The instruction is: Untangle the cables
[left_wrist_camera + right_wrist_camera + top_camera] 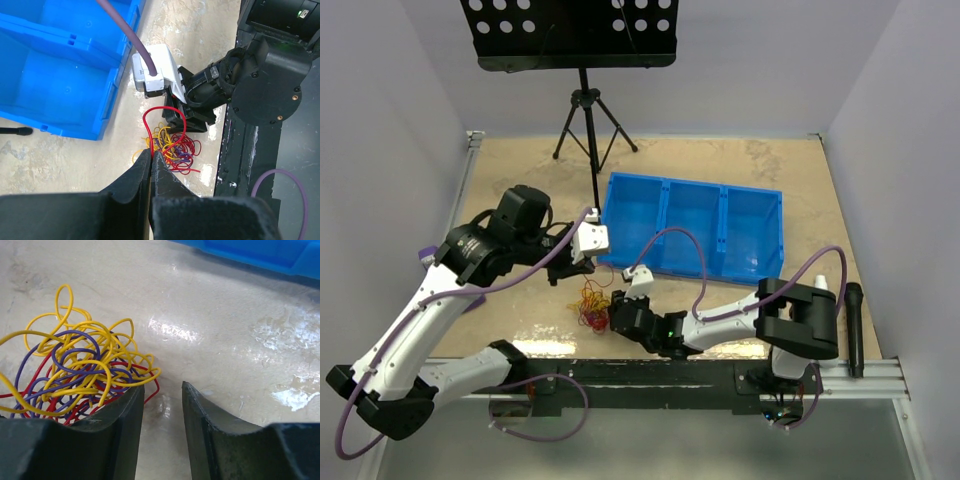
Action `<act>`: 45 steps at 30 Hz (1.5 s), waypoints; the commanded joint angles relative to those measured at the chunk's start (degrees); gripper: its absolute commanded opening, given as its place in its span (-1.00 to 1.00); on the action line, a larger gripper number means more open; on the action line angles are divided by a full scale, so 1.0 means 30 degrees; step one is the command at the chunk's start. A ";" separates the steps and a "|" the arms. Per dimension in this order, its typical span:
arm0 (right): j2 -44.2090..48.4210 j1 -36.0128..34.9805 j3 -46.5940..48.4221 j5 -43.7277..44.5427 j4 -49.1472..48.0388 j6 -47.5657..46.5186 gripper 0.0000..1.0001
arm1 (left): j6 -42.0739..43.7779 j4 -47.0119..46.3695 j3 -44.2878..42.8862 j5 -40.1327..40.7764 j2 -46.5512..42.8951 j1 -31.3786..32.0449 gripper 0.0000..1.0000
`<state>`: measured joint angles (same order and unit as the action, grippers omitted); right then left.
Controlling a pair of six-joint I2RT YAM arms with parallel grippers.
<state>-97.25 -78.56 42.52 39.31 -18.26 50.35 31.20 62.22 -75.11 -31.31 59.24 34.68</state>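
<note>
One small tangle of cables [590,303], in yellow, red and purple, lies at the near middle of the table [770,170]. Just right of it, the right gripper [162,390] is partly open and empty. The left gripper [151,156] pinches one red strand [161,107]. Farther back are one blue three-compartment bin [692,225] and one music stand [582,60].

Left end effector [151,153] pinched on red cable [161,107], right end effector [162,392] parted, low

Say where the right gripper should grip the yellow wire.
Probably best: take the yellow wire at its tall loop on the tangle's far edge, coming from above, since that loop sticks out clear of the knot. The right gripper is open beside the tangle.
</note>
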 commanded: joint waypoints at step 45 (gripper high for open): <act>-0.4473 -0.0823 0.3934 -0.0679 -0.9640 -0.5474 -0.22 | 0.2872 0.1879 -0.1417 -0.1341 -0.1408 0.0014 -1.00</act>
<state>-116.53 -80.68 55.24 38.85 -39.20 33.30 38.76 68.58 -78.00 -34.24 56.38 34.68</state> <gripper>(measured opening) 0.479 0.019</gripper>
